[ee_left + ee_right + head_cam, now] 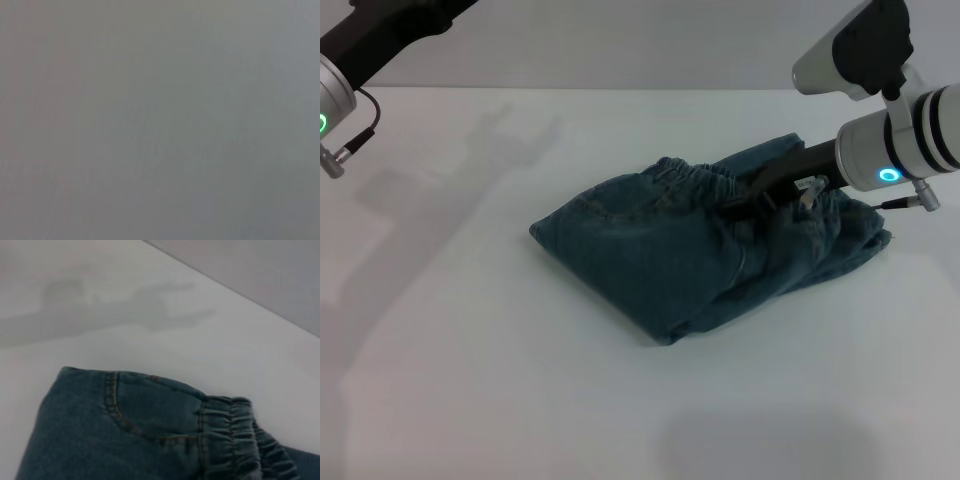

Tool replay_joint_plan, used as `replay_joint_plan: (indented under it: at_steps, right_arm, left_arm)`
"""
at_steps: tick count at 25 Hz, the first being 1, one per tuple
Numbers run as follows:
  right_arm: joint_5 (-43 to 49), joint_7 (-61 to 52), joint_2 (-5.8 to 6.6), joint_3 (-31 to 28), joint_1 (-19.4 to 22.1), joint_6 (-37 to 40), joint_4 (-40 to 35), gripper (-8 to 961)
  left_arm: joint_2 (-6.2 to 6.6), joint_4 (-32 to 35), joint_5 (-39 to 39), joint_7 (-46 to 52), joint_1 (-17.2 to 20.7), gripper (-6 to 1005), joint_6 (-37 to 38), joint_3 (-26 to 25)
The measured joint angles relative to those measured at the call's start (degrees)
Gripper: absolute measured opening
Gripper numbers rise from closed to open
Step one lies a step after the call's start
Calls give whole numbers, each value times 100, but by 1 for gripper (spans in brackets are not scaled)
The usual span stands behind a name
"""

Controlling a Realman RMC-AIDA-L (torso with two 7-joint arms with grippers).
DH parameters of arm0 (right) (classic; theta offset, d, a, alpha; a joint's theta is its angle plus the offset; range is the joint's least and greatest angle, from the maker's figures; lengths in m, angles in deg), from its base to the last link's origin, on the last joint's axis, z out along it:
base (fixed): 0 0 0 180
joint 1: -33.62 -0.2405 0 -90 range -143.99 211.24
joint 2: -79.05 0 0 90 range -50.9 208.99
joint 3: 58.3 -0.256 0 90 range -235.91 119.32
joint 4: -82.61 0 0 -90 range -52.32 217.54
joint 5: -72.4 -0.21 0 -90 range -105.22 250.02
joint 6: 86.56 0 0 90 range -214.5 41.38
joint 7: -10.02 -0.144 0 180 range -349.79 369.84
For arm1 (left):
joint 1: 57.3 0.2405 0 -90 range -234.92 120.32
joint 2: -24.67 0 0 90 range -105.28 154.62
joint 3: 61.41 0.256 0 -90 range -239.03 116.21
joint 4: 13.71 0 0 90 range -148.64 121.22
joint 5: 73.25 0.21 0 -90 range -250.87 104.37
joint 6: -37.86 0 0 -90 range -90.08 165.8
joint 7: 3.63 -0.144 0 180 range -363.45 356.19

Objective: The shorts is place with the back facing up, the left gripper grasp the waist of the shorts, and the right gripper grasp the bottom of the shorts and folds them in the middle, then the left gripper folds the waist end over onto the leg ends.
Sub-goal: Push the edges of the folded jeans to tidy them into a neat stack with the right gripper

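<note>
The shorts point(660, 255) lie folded in a blue-green denim bundle at the middle of the white table point(470, 380). The ruffled elastic waist point(695, 177) runs along the far top of the bundle. In the right wrist view the waist point(227, 432) shows beside a curved pocket seam on the shorts point(100, 440). My right gripper point(752, 197) reaches in from the right and lies low on the waist, its black fingers pressed into the fabric. I cannot make out the leg ends in the folds. The silver wrist and black gripper body of my left arm point(328, 112) show, raised at the far left edge.
The white table stretches to the left and front of the shorts. Arm shadows fall on the table's far left part point(490, 140). The left wrist view holds only a plain grey surface.
</note>
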Motion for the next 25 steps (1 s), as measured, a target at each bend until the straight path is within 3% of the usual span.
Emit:
replay_joint_plan:
  at_steps: [18,25]
  right_arm:
    - [-692,242,33,-161,388,1327,-831,510]
    - [-548,266,45,-335,656,919,-944,510]
  left_arm:
    - [1,-80,-51,0,-43,842,0,-1]
    - [9,-80,-70,22,-21,843,50,38]
